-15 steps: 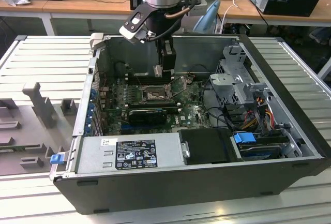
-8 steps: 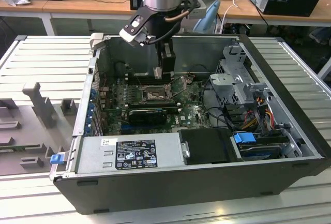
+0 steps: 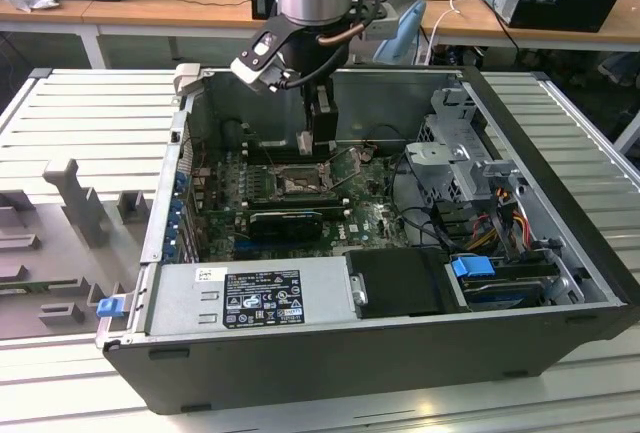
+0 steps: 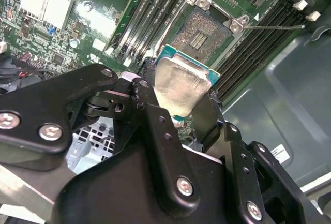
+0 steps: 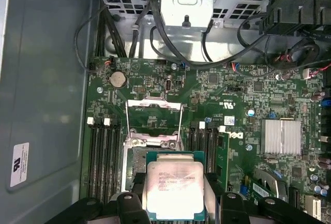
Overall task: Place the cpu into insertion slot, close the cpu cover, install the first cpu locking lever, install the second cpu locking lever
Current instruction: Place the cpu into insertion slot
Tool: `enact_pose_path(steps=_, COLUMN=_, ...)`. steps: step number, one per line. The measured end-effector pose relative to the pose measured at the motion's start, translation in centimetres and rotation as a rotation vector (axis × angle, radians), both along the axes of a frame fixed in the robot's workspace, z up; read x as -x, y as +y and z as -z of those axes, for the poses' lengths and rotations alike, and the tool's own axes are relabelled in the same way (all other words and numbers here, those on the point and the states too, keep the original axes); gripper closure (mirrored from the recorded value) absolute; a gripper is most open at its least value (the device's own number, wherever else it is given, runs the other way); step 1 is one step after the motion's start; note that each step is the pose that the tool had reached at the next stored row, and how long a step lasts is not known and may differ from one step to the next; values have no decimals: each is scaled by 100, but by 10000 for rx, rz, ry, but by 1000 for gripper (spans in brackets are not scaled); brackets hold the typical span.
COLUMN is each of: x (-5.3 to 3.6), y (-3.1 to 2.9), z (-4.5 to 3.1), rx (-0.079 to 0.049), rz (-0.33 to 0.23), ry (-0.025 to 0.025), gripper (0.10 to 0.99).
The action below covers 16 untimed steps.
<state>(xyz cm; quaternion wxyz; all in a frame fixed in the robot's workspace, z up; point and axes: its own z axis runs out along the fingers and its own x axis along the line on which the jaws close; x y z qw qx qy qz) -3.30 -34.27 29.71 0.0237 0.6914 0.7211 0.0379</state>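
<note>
Cpu (image 4: 178, 79) in grip of end effector (image 4: 180, 97) above socket (image 4: 204, 32), cover (image 5: 155, 101) raised, memory slots (image 5: 101, 157) alongside

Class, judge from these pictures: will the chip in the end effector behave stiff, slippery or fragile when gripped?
The chip looks stiff: flat and unbent in the end effector. Its smooth metal top is probably slippery, so edge grips suit it. Small and thin, it is likely light, perhaps delicate at its green rim.

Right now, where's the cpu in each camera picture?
Exterior view: too small to tell; the end effector hangs over the open socket.
Second wrist view: cpu clamped in the end effector, in front of the socket.
First wrist view: cpu overlapping the socket's edge.
Shared landmark: the socket.
</note>
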Motion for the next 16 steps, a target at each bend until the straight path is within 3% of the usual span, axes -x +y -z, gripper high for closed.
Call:
enact_pose_path(steps=10, x=6, y=0, z=163, rx=5, rz=42, ry=3, gripper=557)
enact_pose_path(steps=16, x=14, y=0, z=196, rx=5, rz=357, ry=3, gripper=557)
